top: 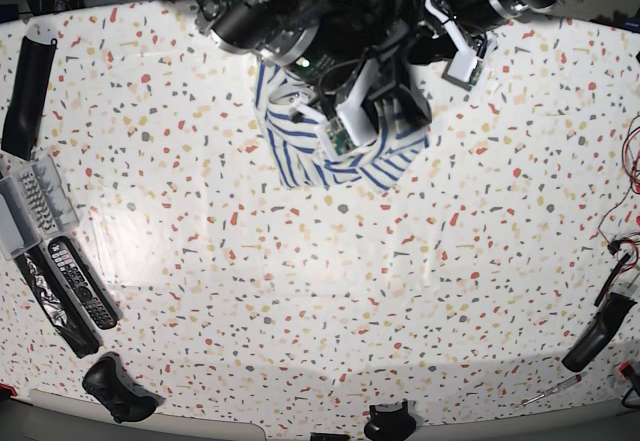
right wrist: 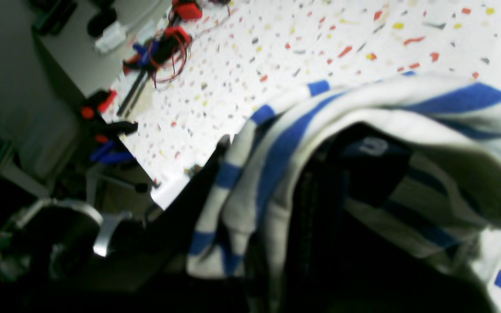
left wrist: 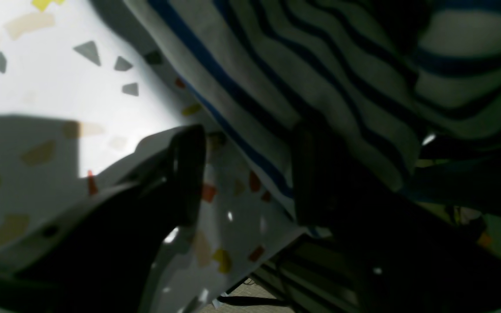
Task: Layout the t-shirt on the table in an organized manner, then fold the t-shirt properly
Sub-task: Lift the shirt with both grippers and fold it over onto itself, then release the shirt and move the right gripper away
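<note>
**Right gripper clamped on the bunched t-shirt, left gripper partly open**

In the right wrist view the right gripper is closed on a fold of the t-shirt; the striped cloth wraps over and around its dark fingers, with a dark tag tucked beneath the fold. In the base view this gripper sits at the upper middle of the frame, over the crumpled shirt.

The left gripper stands partly open. In its wrist view the two dark fingers are well apart, with bare speckled counter between them; the shirt hangs just above and behind the right-hand finger, and whether it touches is unclear. In the base view this gripper is at the upper right of the shirt.

The shirt lies bunched in a heap near the top edge of the counter. Remote controls lie at the lower left edge, and red wires at the upper left of the right wrist view.
</note>
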### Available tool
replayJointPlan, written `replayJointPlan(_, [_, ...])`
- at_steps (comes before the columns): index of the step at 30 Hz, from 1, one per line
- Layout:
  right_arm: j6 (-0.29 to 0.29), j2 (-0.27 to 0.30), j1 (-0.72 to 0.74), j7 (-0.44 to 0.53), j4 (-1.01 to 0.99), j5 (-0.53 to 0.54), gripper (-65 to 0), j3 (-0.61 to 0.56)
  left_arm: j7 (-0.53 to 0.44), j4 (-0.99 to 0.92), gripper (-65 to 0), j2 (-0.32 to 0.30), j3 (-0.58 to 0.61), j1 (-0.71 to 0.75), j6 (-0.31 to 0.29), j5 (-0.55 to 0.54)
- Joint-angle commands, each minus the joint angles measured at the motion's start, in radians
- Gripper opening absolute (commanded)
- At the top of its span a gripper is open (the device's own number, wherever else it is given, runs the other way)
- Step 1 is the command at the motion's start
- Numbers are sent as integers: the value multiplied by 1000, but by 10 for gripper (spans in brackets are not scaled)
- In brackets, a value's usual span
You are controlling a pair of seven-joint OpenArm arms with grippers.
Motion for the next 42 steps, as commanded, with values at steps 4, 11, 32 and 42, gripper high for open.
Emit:
replayJointPlan(4, [47,-18,5,46,-20,30,-548,-4,-23,14,-360,-1,-1,2,-10,-16])
replayJointPlan(11, [179,-18,5,61,-52,226,-374,-4,-23,14,-360,-1,-1,-1,-10,-16])
replayJointPlan(32, [237,26,154,-38,79,185,-374,216,133,158,-360,-6,-327,27,-20,-263])
replayJointPlan(42, [203,263,163,-35,77,137,-374,637,331,308,-360,51,-219,100,0,-440])
